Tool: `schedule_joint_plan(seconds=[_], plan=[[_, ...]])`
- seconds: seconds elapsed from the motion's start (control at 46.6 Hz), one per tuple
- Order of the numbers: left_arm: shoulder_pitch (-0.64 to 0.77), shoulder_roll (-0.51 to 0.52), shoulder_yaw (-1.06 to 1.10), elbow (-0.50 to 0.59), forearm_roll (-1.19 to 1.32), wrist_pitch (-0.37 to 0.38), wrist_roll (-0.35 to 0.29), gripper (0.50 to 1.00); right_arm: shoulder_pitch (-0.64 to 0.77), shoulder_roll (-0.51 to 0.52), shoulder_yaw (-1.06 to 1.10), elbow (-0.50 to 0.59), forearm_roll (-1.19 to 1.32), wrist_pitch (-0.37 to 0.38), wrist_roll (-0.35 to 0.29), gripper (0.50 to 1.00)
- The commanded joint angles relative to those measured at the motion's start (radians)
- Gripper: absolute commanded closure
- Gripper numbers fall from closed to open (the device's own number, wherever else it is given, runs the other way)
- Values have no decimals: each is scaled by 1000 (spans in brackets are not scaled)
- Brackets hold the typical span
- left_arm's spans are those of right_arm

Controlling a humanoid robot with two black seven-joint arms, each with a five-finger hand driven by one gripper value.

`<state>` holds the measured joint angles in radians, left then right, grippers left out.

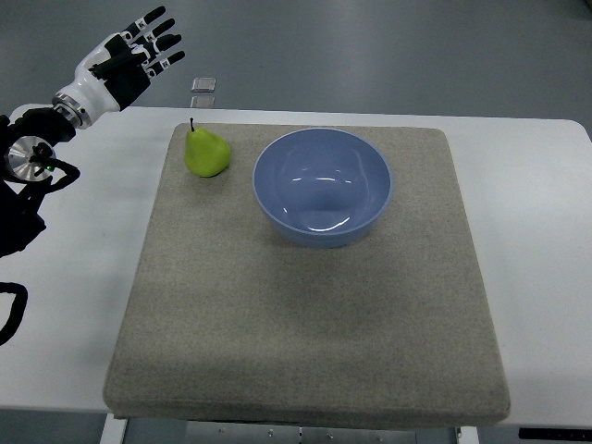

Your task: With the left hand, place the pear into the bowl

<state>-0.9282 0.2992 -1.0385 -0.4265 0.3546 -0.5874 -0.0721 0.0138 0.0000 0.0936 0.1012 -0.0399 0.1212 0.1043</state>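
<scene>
Pear (206, 153) lies on mat, well right of raised open-fingered left hand (129, 57)

The left arm (28, 176) is cut off by the left edge.

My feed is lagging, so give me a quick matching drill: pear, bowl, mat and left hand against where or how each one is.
1. pear
2. bowl
3. mat
4. left hand

A. raised past the table's far left corner, fingers spread
B. blue, nothing inside
C. green, lying on the mat left of the bowl
D. grey, spread over the white table

Pairs: 1-C, 2-B, 3-D, 4-A
</scene>
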Motion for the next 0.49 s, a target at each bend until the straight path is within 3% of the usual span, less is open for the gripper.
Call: schedule_joint_plan(seconds=[0.0,0.472], plan=[[2,0,0,0,0,0,-2,504,0,0,0,0,0,0,0,574],[0,6,0,14,-2,-6,-3,504,0,0,0,0,0,0,0,574]])
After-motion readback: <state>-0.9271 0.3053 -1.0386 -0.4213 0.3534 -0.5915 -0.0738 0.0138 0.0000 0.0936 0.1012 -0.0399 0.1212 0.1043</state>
